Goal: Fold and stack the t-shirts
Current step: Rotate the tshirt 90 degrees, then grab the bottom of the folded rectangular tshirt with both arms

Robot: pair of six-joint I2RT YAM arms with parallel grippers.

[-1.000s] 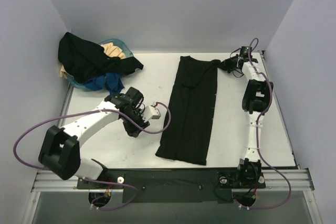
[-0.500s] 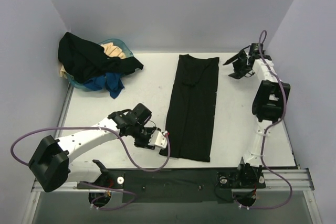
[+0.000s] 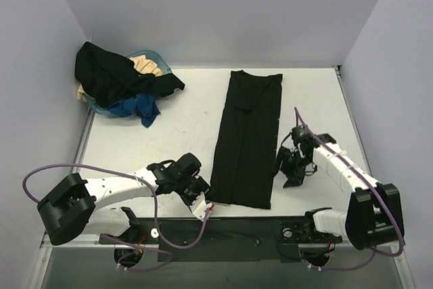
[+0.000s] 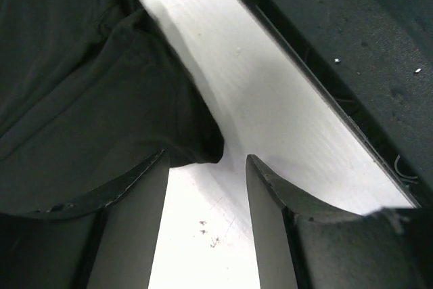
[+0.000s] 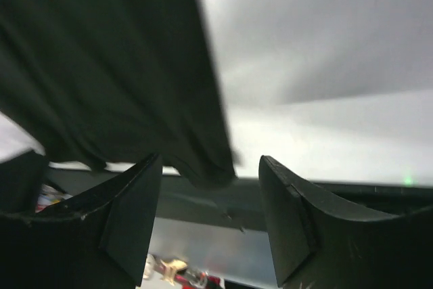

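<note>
One black t-shirt (image 3: 247,140) lies as a long narrow strip down the middle of the table. My left gripper (image 3: 205,199) is low at its near left corner, open; in the left wrist view (image 4: 206,160) that corner of the shirt (image 4: 101,99) lies just ahead of the fingertips, with only bare table between them. My right gripper (image 3: 283,167) hovers beside the shirt's right edge near the front, open and empty (image 5: 210,164), with the black shirt (image 5: 108,65) ahead and to its left. More t-shirts, black (image 3: 108,76), cream (image 3: 145,65) and blue (image 3: 132,107), are heaped at the back left.
The heap sits in and over a teal basket (image 3: 154,54) in the back left corner. Grey walls close the back and both sides. A black rail (image 3: 223,229) runs along the table's near edge, close behind both grippers.
My right gripper let go at the shirt's far right corner and swung back to the near right edge. My left gripper moved down to the shirt's near left corner and opened wider.
</note>
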